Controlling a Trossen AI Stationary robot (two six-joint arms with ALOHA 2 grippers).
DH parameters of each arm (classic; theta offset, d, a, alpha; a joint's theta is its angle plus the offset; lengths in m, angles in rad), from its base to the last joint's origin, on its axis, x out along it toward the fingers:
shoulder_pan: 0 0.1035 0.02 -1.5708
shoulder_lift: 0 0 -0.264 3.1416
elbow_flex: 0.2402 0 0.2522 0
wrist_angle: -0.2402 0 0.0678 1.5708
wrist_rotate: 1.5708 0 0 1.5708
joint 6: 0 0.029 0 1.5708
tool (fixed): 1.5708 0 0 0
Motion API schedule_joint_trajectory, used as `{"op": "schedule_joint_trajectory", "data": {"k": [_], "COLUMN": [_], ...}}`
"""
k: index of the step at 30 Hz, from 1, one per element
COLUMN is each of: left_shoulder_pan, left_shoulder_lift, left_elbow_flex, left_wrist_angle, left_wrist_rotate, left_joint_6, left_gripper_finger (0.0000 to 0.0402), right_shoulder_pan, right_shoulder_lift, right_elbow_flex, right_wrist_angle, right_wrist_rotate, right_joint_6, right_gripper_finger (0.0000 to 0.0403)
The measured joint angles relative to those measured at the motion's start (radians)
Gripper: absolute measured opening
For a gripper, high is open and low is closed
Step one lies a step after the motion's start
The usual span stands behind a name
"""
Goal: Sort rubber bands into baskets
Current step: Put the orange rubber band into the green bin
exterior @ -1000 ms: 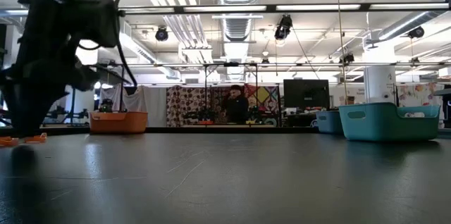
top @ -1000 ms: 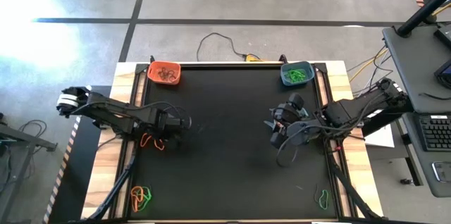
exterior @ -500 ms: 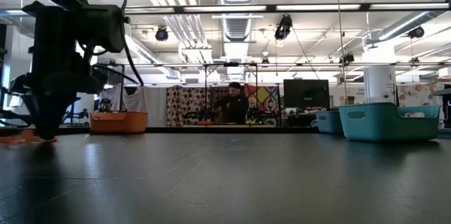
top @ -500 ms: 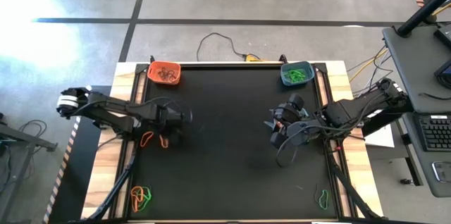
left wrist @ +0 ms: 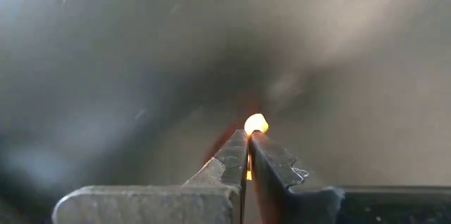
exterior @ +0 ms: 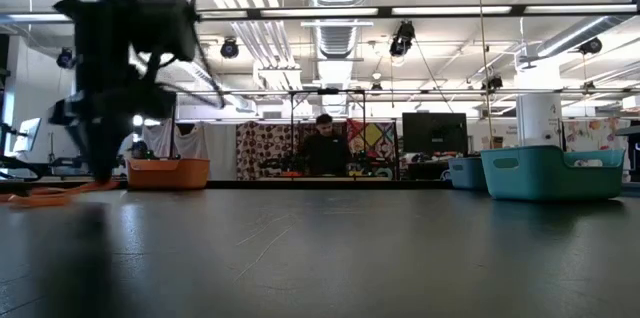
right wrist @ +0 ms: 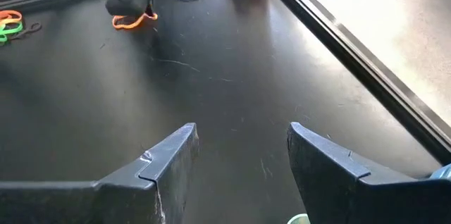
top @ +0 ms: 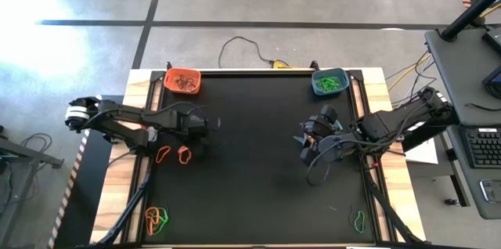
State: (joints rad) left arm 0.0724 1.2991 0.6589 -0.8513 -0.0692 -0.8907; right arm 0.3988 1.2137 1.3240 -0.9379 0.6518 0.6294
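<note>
Left gripper (left wrist: 247, 137) clenched on an orange rubber band (left wrist: 255, 122) near table's left edge — thin pinch, could slip out en route to orange basket (top: 182, 81). Right gripper (right wrist: 239, 157) released, idle near right edge.

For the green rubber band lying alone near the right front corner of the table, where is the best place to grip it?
The green rubber band lies flat as a thin loop. Probably best: come straight down from above and pinch one strand of the loop between the fingers, since nothing beside it blocks the way.
</note>
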Motion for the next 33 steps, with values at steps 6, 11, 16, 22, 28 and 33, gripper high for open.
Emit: {"op": "schedule_joint_trajectory", "data": {"k": [6, 11, 16, 22, 28, 33], "left_shoulder_pan": [0.000, 0.000, -0.020, -0.100, -0.166, -0.207], "left_shoulder_lift": [0.038, 0.169, 0.380, 0.572, 0.659, 0.714], "left_elbow_flex": [0.157, 0.303, 0.504, 0.690, 0.712, 0.705], "left_wrist_angle": [0.191, 0.489, 0.627, 0.604, 0.607, 0.674], "left_wrist_rotate": [-0.004, 0.016, 0.057, 0.053, 0.051, 0.051], "left_joint_6": [0.108, 0.185, 0.249, 0.350, 0.369, 0.419], "left_gripper_finger": [0.0000, 0.0000, 0.0000, 0.0000, 0.0000, 0.0000], "right_shoulder_pan": [0.000, 0.000, 0.008, 0.053, 0.066, 0.058], "right_shoulder_lift": [0.000, 0.000, 0.017, 0.097, 0.211, 0.305], "right_elbow_flex": [-0.007, -0.021, -0.098, -0.234, -0.308, -0.332], "right_wrist_angle": [0.000, 0.002, 0.003, 0.189, 0.346, 0.405], "right_wrist_rotate": [0.002, 0.002, -0.005, -0.096, -0.182, -0.181], "right_joint_6": [-0.002, 0.036, 0.128, 0.156, 0.175, 0.131], "right_gripper_finger": [0.0210, 0.0210, 0.0210, 0.0210, 0.0210, 0.0210]}}
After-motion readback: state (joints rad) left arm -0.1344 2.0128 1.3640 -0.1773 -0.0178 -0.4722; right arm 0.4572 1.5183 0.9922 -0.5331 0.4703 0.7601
